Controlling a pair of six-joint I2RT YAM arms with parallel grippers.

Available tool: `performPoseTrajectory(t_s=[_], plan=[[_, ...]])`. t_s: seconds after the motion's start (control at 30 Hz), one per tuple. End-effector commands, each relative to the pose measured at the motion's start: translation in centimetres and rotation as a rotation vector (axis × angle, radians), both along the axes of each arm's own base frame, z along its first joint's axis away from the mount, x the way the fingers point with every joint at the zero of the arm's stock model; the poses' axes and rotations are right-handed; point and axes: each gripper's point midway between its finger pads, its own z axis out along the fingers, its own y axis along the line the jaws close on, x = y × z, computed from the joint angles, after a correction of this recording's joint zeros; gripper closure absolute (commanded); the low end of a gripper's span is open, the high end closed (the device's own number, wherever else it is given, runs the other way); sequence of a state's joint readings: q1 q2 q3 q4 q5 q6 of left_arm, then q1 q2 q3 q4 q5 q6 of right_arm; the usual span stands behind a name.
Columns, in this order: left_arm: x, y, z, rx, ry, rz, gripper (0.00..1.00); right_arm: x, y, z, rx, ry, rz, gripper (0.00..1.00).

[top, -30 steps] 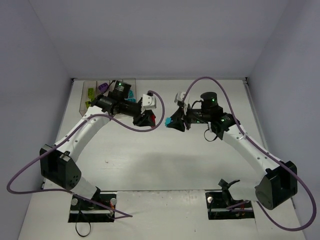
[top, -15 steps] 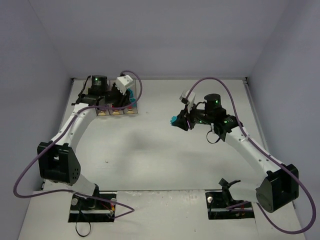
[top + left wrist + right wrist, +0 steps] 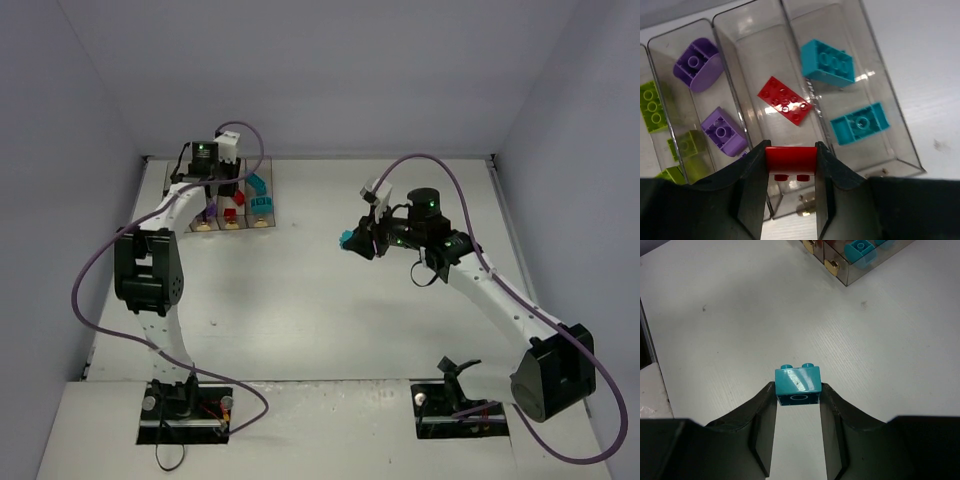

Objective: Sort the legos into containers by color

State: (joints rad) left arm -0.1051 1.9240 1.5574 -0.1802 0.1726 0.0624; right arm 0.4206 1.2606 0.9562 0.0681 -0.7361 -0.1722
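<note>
right claw (image 3: 798, 401) – clamping teal brick (image 3: 797, 384) | above table (image 3: 740, 315) | bins (image 3: 860, 260) – top edge

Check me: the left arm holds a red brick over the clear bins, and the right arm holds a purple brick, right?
Not quite. The right gripper holds a teal brick, not a purple one; the right wrist view shows it. The left gripper does hold a red brick over the clear bins.

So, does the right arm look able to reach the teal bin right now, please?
Probably, though tightly: the table between the right hand with its teal brick and the teal bin is open, but the left hand, holding a red brick, hangs over the neighbouring bin.
</note>
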Motion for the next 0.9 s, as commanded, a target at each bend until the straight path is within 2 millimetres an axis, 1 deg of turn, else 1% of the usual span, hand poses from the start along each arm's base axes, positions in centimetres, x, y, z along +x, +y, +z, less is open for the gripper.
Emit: performPoseTrajectory(t_s=[0.0,0.03,0.07,0.1,0.13,0.2,0.23,0.3,0.4,0.43,0.5,0.53,0.57,0.6,0.63,0.67,0.7,0.73,0.77,0.8,0.83,0.87], plan=[[3.4,2.8,5.6,-0.061,-0.161,0.131,0.79,0.8,0.7,1.6,0.044,-0.058,-0.006,1.00],[3.6,2.9,5.4,-0.064,-0.159,0.135,0.75,0.7,0.6,1.3,0.042,-0.051,-0.007,1.00],[3.9,2.8,4.9,-0.070,-0.150,0.128,0.65,0.7,0.6,1.3,0.043,-0.049,-0.008,1.00],[4.0,2.7,4.7,-0.072,-0.144,0.126,0.59,0.7,0.6,1.2,0.042,-0.048,-0.009,1.00],[4.2,2.4,4.8,-0.086,-0.143,0.113,0.48,0.7,0.6,1.1,0.041,-0.044,-0.010,1.00],[4.3,2.0,4.9,-0.102,-0.142,0.107,0.40,0.8,0.6,0.9,0.040,-0.041,-0.010,1.00],[4.2,1.8,5.1,-0.117,-0.140,0.102,0.33,0.8,0.7,0.9,0.039,-0.042,-0.008,1.00],[4.1,1.4,5.4,-0.128,-0.138,0.098,0.29,1.0,0.8,0.8,0.039,-0.040,-0.006,1.00],[3.1,0.4,6.2,-0.176,-0.110,0.087,0.26,1.2,1.2,1.1,0.050,-0.050,0.013,1.00],[2.3,0.0,7.2,-0.212,-0.103,0.092,0.26,1.2,1.3,1.3,0.055,-0.056,0.020,1.00],[1.1,-1.4,8.5,-0.273,-0.097,0.066,0.25,1.2,1.7,2.0,0.076,-0.084,0.039,1.00],[-0.2,-2.5,9.7,-0.323,-0.095,0.062,0.25,1.3,1.8,2.1,0.081,-0.091,0.045,1.00],[-0.9,-3.4,10.5,-0.355,-0.092,0.050,0.23,1.5,2.0,2.4,0.087,-0.107,0.053,1.00],[-2.3,-4.6,12.3,-0.394,-0.104,0.008,0.23,1.2,2.3,2.6,0.093,-0.115,0.073,1.00],[-3.7,-6.6,12.2,-0.429,-0.066,-0.018,0.23,1.2,2.4,2.8,0.094,-0.127,0.081,1.00],[-4.8,-8.1,12.9,-0.464,-0.050,-0.061,0.22,1.3,2.6,3.1,0.093,-0.152,0.095,1.00],[-6.2,-9.3,14.2,-0.493,-0.049,-0.102,0.22,1.2,2.8,3.4,0.095,-0.167,0.109,1.00],[-7.7,-11.7,14.7,-0.537,-0.020,-0.161,0.22,1.0,3.0,3.6,0.098,-0.175,0.132,1.00],[-9.6,-13.6,15.3,-0.580,0.009,-0.245,0.22,1.1,3.2,3.8,0.098,-0.190,0.149,1.00],[-10.8,-14.9,15.6,-0.608,0.031,-0.299,0.22,0.8,3.4,3.9,0.103,-0.194,0.176,1.00],[-12.5,-16.7,15.4,-0.628,0.067,-0.369,0.22,0.6,3.6,4.2,0.106,-0.203,0.192,0.99],[-13.7,-17.7,15.7,-0.650,0.090,-0.418,0.22,0.7,3.6,4.7,0.106,-0.227,0.203,0.99]])
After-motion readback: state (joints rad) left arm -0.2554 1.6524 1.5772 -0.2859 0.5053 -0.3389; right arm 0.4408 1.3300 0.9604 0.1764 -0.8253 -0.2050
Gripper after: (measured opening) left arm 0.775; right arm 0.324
